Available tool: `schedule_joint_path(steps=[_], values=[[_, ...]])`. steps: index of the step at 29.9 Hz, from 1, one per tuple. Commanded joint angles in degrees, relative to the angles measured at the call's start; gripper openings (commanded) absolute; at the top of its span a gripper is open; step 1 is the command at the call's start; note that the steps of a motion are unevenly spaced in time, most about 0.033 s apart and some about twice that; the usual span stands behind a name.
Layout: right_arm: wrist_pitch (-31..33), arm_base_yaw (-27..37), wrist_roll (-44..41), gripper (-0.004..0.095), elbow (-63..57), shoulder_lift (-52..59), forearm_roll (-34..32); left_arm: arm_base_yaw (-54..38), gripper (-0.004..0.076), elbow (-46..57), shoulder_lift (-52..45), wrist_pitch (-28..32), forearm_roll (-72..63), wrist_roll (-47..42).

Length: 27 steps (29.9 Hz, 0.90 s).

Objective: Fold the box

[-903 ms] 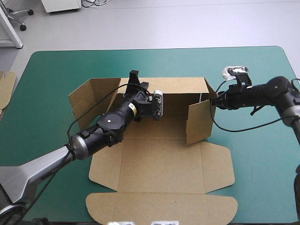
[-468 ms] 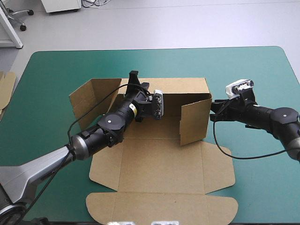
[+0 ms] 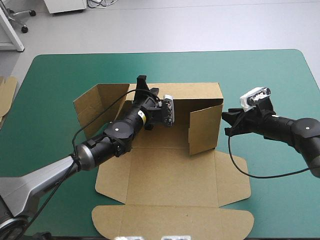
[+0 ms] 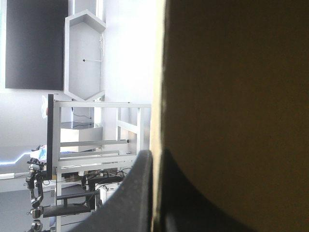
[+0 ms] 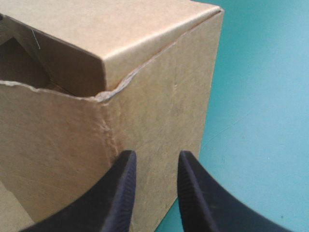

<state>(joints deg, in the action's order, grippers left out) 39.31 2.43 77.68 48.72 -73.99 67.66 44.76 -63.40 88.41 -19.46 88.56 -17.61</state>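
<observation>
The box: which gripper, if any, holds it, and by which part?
The left gripper holds the box by the top edge of its raised back wall. The right gripper holds nothing: open, just outside the right side wall.

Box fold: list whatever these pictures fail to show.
- Left wrist view: the box wall gripped by the left pincer fills the space ahead, hiding the rest of the box.
- High view: the left arm covers part of the box floor.
- Right wrist view: whether the right pincer touches the side wall cannot be told.
- High view: spare board at the table left edge is cut off.
</observation>
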Motion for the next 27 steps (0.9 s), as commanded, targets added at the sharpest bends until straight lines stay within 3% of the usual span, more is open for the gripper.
schedule_joint_path(steps=[1, 16, 20, 27], values=[[1.99, 0.21, 0.1, 0.0282, 1.47, 1.88, 1.33, 0.3, -0.0014, -1.65, -2.39, 0.0, 1.14, -1.51], [5.48, 0.1, -2.0, 0.0325, 1.47, 2.47, -1.03, 0.3, -0.0015, -1.65, -2.39, 0.0, 1.14, -1.51], [3.09, 0.1, -1.32, 0.0335, 1.47, 2.7, -1.31, 0.3, -0.0014, -1.65, -2.39, 0.0, 1.14, -1.51], [0.21, 0.1, -2.3, 0.0583, 1.47, 2.59, -4.46, 0.3, -0.0015, -1.65, -2.39, 0.0, 1.14, -1.51]])
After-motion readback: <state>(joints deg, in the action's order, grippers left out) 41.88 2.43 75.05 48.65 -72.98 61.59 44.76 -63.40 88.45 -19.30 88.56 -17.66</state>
